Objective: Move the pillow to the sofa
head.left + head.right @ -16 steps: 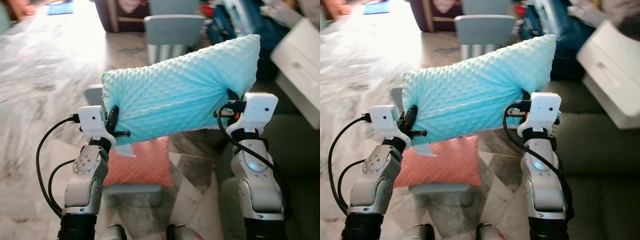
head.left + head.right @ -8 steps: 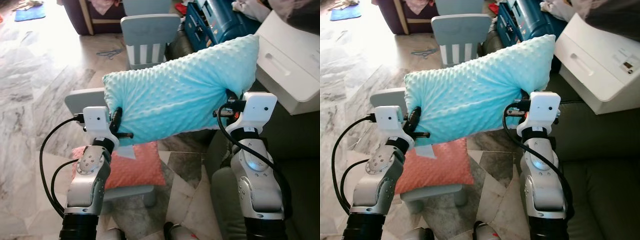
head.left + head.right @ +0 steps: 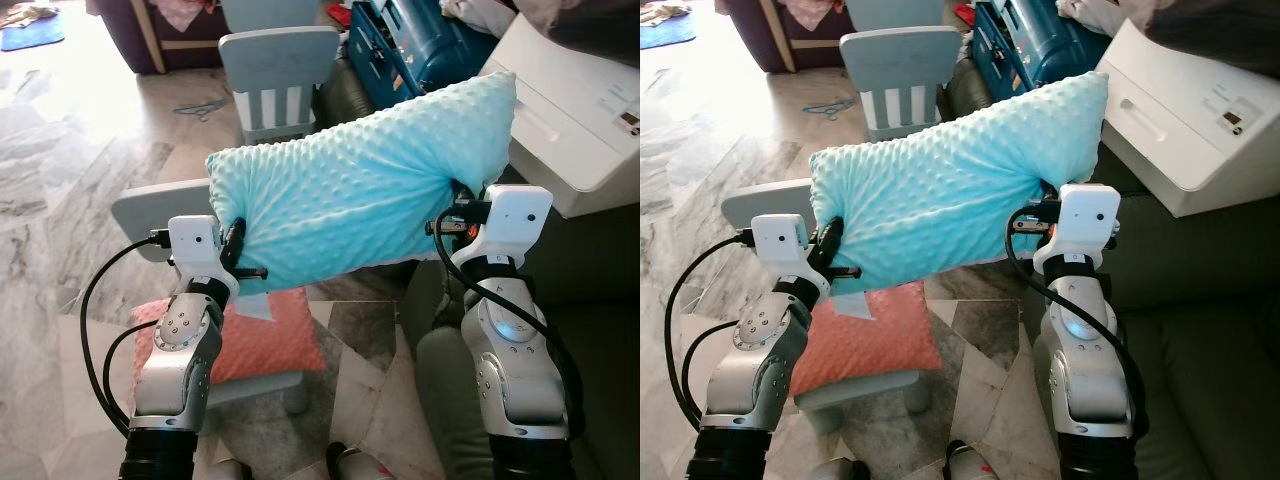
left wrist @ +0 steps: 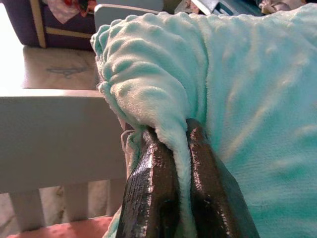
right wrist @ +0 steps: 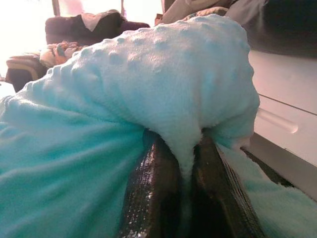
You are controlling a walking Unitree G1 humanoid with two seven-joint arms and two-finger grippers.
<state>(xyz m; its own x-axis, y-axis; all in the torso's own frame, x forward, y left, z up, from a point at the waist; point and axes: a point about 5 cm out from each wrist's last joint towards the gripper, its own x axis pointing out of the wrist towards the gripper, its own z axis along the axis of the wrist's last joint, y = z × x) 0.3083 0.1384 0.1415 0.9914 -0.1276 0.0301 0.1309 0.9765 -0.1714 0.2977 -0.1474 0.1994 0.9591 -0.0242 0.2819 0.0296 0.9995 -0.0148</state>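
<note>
A light turquoise dotted pillow (image 3: pixel 365 185) hangs in the air in front of me, held at both ends. My left gripper (image 3: pixel 232 243) is shut on its left edge; the black fingers (image 4: pixel 153 188) pinch a fold of fabric. My right gripper (image 3: pixel 458 205) is shut on the right end, its fingers (image 5: pixel 158 191) clamping another fold. The dark green sofa (image 3: pixel 600 330) lies low on the right, under my right arm.
A small grey chair (image 3: pixel 155 205) with an orange-pink cushion (image 3: pixel 265 335) stands below the pillow. Another grey chair (image 3: pixel 280 65) stands farther back. A white appliance (image 3: pixel 580 110) and a blue case (image 3: pixel 420 45) sit at the back right. Marble floor spreads to the left.
The whole view has swung towards the right: the sofa and white appliance show more, the chairs have shifted left. The pillow stays held the same way between both grippers.
</note>
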